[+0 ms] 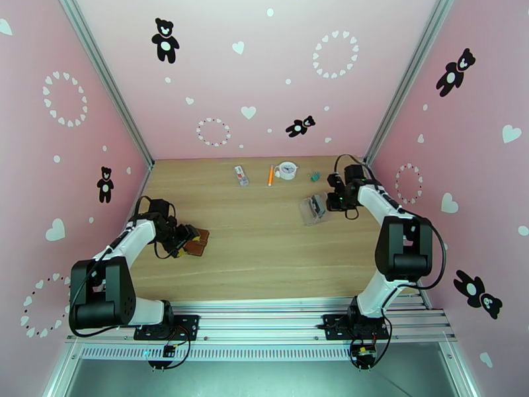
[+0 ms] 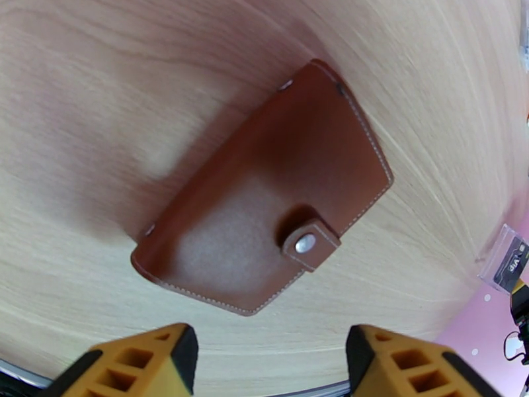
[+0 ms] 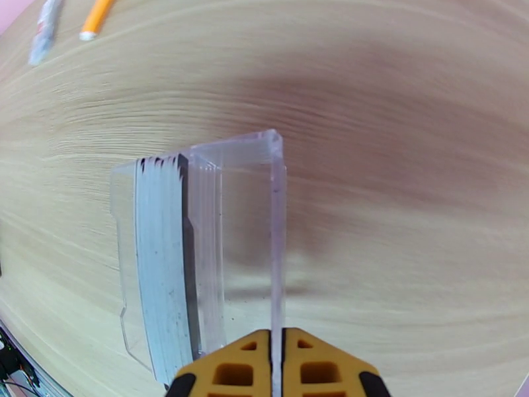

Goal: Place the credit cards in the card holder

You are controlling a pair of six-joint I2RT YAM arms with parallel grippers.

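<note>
Card holder point(image 2: 264, 193) closed on wooden table point(image 1: 264, 246), pink walls point(image 1: 278, 67), left hand point(image 2: 268, 349) spread, right hand point(image 3: 277, 337) pinching clear case point(image 3: 246, 213)

Left fingers point(image 2: 139, 365) spread wide apart; right fingers point(image 3: 231, 373) pinched together.

Light: bright, even and diffuse over the table point(image 1: 264, 259).
Shadows: soft, reddish-brown patches on the table beside the card holder point(image 2: 264, 193) and behind the clear case point(image 3: 218, 246).
Focus: top view sharp; wrist views soft, with smeared table grain.
Distortion: table grain bows at wrist-view edges.
</note>
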